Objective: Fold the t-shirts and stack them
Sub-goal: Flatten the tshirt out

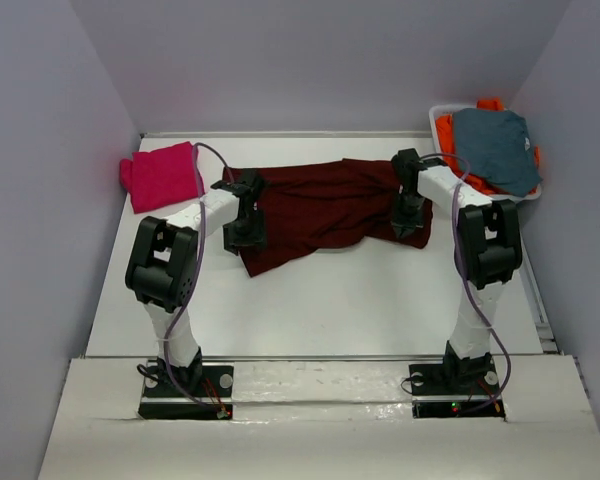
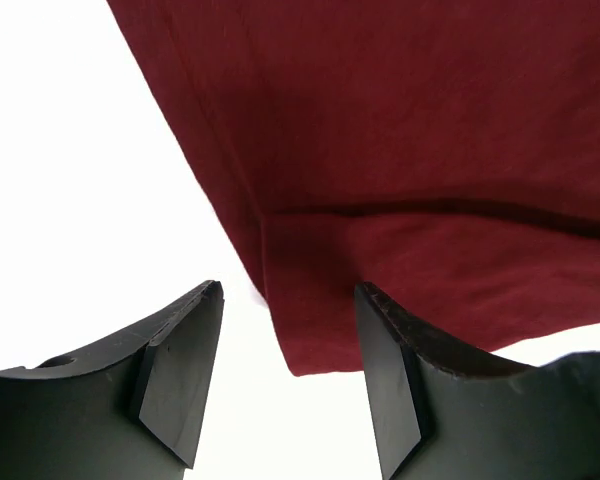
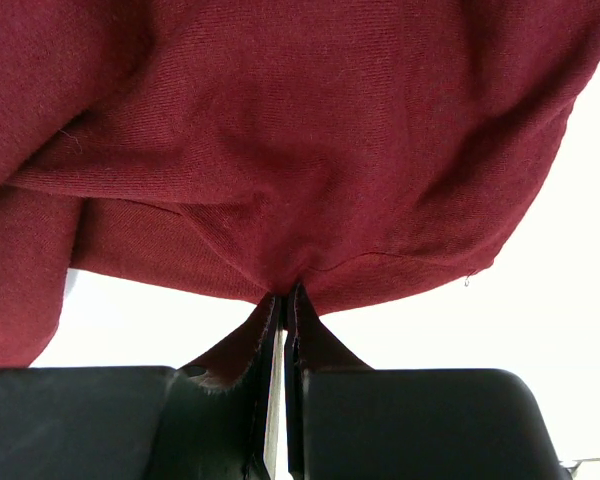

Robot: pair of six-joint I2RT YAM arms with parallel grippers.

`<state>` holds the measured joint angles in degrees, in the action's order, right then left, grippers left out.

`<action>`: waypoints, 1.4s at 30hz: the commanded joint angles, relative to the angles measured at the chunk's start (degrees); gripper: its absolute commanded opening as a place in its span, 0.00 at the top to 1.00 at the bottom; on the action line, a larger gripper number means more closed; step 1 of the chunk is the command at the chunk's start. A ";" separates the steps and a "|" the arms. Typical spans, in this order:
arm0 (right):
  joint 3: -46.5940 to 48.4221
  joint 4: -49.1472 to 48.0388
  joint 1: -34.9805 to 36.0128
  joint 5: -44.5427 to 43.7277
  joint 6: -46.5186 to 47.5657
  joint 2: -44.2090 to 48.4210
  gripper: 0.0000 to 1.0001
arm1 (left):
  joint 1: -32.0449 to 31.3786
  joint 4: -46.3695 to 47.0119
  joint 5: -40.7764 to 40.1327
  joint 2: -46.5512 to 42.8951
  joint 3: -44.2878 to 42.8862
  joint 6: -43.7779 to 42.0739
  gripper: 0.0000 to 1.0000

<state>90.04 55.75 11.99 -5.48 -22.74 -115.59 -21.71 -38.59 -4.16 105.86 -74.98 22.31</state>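
A large dark maroon t-shirt [image 1: 320,210] lies spread across the back half of the white table [image 1: 330,300], partly doubled over. My right gripper [image 1: 410,222] is shut on its right edge; in the right wrist view the maroon t-shirt [image 3: 300,150] bunches into the closed tips of the gripper [image 3: 289,296]. My left gripper [image 1: 246,232] stands over the shirt's left end. The left wrist view shows that gripper [image 2: 288,300] open, and a corner of the maroon t-shirt [image 2: 400,170] lies loose between its fingers. A folded magenta-pink t-shirt [image 1: 162,175] rests at the back left.
A white basket [image 1: 442,112] at the back right holds a grey-blue garment [image 1: 496,148] on top of an orange one [image 1: 446,130]. Grey walls close in the table on three sides. A raised lip runs along the table's near edge above the arm bases.
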 commanded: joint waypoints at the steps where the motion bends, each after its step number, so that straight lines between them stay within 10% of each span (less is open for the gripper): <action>1: -0.92 1.21 -0.21 0.64 1.03 4.32 0.93 | 0.01 0.70 2.67 -2.15 1.24 -0.68 0.34; 12: -1.27 2.35 -0.21 -0.24 1.30 6.34 0.93 | 0.01 0.18 3.81 0.66 -2.45 -2.00 0.43; 21: -2.85 2.00 -0.21 0.03 1.47 6.69 0.93 | 0.01 0.71 7.15 1.10 -1.75 -2.00 0.94; 42: -6.89 5.34 -0.21 -2.61 0.95 13.37 0.93 | 11.34 -1.66 1.97 -9.62 -3.24 2.22 0.94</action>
<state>84.47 58.85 11.99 -6.28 -21.21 -106.10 -10.63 -38.13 -0.78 99.35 -76.09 23.97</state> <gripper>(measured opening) 0.074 0.088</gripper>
